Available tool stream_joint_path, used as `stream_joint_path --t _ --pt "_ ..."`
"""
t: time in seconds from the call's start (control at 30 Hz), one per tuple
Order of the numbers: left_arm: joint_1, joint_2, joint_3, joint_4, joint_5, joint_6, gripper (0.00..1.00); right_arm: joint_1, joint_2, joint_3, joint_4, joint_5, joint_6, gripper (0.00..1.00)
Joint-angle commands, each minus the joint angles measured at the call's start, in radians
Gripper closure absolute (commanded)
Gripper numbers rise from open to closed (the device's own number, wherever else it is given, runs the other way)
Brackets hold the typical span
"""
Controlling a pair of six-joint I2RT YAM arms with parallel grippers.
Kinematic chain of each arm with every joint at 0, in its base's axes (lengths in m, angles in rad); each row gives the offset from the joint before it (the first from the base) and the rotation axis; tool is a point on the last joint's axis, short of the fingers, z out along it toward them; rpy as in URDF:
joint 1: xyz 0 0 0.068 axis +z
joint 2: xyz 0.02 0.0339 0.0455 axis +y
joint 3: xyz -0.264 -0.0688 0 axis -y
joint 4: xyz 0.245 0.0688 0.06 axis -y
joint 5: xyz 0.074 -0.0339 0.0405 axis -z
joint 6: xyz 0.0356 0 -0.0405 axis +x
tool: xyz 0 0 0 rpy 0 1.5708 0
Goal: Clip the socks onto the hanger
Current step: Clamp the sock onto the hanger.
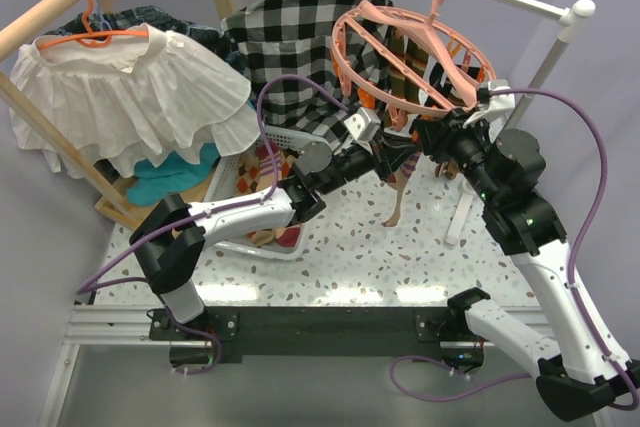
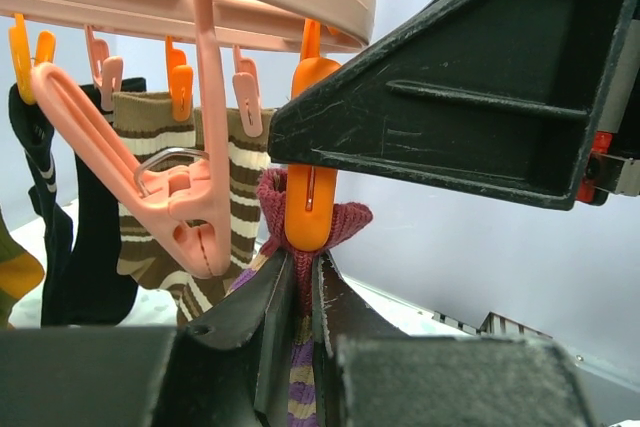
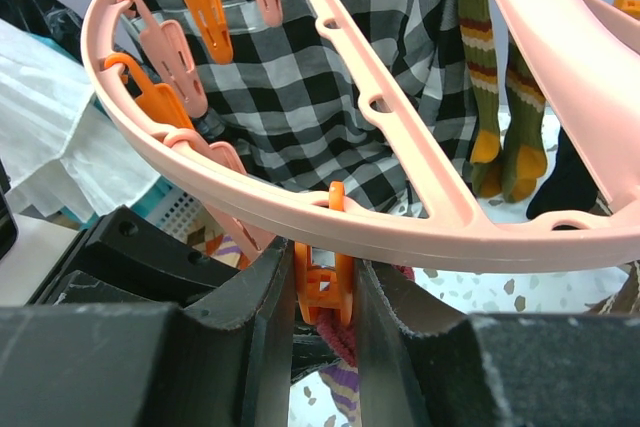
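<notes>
The left pincer (image 2: 303, 297) is pinching the maroon-cuffed striped sock (image 2: 350, 222) just under its cuff, and directly above its fingertips the cuff meets the lower end of an orange peg (image 2: 309, 202). The right pincer (image 3: 322, 282) is pressed in on that peg from both sides, with the hanger (image 3: 430, 212) rim running just above its fingers and the cuff showing below between them. Left of the left pincer, a brown-and-cream striped sock (image 2: 240, 177) and a dark sock (image 2: 90, 267) hang from other pegs.
</notes>
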Motion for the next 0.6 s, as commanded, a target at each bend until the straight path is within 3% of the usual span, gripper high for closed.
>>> stream_joint_path --t 0.0,0.5,0.57 --pt "-0.002 -0.039 0.034 0.128 0.009 -0.027 1.0 0.005 -0.002 -0.013 -0.02 0.026 0.007 1.0" --pt "-0.003 -0.027 0.05 0.141 0.006 -0.044 1.0 0.005 0.004 -0.019 -0.003 -0.038 0.053 1.0" --pt "-0.003 -0.027 0.048 0.141 0.006 -0.046 0.99 0.005 0.002 -0.016 -0.009 -0.03 0.047 0.91"
